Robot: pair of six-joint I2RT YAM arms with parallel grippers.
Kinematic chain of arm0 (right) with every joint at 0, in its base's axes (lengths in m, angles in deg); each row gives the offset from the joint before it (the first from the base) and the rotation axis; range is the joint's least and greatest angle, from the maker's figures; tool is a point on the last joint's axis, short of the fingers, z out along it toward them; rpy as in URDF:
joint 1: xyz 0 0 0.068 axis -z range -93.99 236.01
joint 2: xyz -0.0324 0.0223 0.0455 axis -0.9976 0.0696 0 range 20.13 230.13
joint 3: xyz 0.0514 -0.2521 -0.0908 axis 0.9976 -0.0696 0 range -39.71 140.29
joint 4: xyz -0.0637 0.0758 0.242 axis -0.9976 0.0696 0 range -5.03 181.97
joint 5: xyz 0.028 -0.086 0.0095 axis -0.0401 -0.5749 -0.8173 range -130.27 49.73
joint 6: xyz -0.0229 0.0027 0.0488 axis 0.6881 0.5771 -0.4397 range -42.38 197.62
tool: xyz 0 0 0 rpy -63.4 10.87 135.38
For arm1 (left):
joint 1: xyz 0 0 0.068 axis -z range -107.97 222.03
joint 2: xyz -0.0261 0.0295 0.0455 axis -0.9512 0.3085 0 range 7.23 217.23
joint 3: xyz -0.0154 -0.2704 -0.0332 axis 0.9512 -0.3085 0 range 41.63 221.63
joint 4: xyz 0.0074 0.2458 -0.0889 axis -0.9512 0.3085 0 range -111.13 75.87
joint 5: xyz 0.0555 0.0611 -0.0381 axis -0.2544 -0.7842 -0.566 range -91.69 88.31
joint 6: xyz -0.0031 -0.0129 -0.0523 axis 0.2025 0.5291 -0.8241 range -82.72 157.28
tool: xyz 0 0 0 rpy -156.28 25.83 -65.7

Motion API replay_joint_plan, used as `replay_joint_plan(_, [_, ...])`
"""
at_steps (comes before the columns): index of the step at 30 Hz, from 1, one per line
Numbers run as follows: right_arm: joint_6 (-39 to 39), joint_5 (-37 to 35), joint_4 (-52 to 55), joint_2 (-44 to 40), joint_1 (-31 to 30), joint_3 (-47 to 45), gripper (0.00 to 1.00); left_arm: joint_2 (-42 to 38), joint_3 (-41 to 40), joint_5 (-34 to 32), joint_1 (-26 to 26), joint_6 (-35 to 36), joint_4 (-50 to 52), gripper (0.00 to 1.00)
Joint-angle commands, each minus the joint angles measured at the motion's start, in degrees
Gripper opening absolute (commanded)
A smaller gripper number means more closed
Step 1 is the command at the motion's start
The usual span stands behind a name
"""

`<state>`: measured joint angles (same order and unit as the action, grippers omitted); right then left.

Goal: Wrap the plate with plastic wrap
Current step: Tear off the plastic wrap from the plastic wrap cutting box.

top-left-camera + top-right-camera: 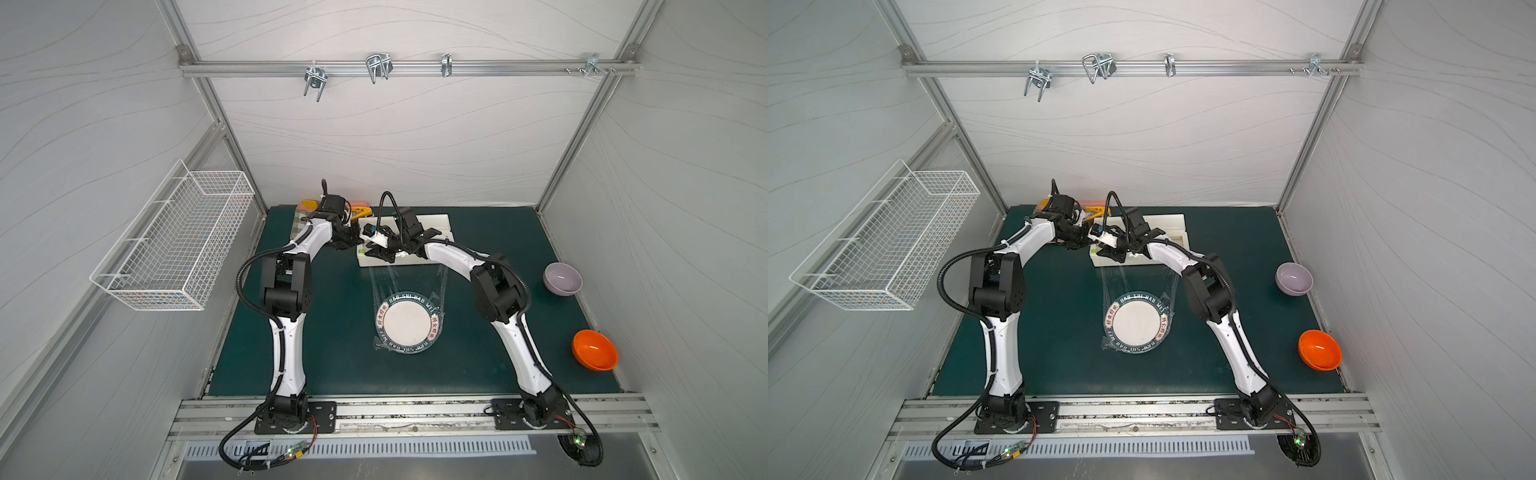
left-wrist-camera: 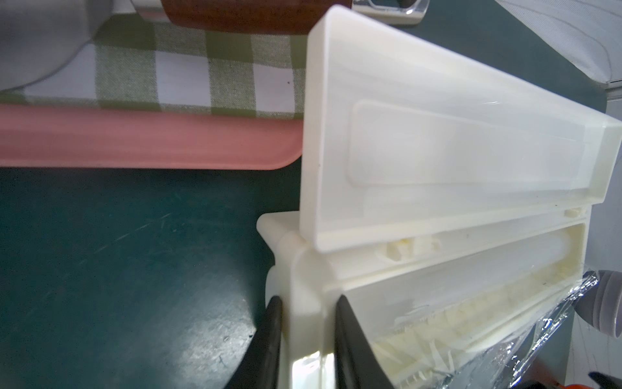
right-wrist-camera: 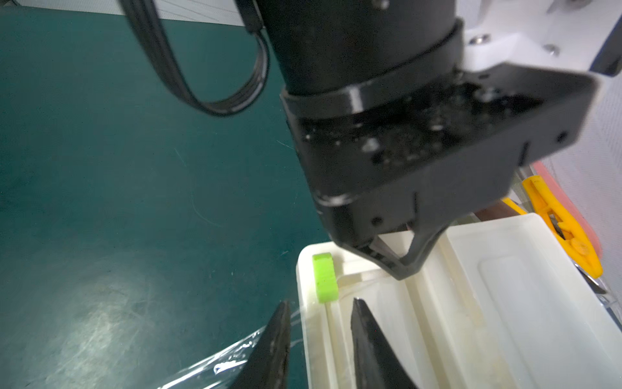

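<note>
Plate (image 1: 406, 324) sits mid-desk (image 1: 316, 357), under the plastic wrap (image 1: 405, 278). The film runs on, uncut, to the dispenser box (image 1: 436, 220) just beyond the plate. Left claw (image 2: 308, 303) is clamped on the box's end wall. Right claw (image 3: 321, 303) straddles the front rail by the green slider (image 3: 324, 278); cannot tell if it pinches. Likely the cutting step: pin the box, draw the slider full width, keep the film tensioned.
</note>
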<state>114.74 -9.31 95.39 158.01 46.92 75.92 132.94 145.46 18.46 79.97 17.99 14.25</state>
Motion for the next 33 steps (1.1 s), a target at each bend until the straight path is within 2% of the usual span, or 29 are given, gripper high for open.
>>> replay_joint_plan(1, [2.1,2.6,0.9,2.2,-0.9,2.2,0.33,3.0,-1.6,2.1,1.4,-0.7,2.4,0.19])
replay_joint_plan(6, [3.2,1.9,3.8,3.9,-1.3,5.5,0.30,3.2,-2.0,2.5,1.4,-0.6,2.7,0.17])
replay_joint_plan(19, [7.2,-1.8,7.4,4.8,-1.8,6.8,0.24,2.6,-2.4,3.4,1.3,-0.1,2.8,0.16])
replay_joint_plan(24, [6.7,-5.3,6.2,5.4,-1.9,7.0,0.27,2.4,-3.4,3.7,1.2,-0.1,2.5,0.16])
replay_joint_plan(33, [6.7,-3.7,5.8,5.5,-2.0,7.2,0.26,2.3,-3.8,3.9,1.0,-0.2,2.5,0.15])
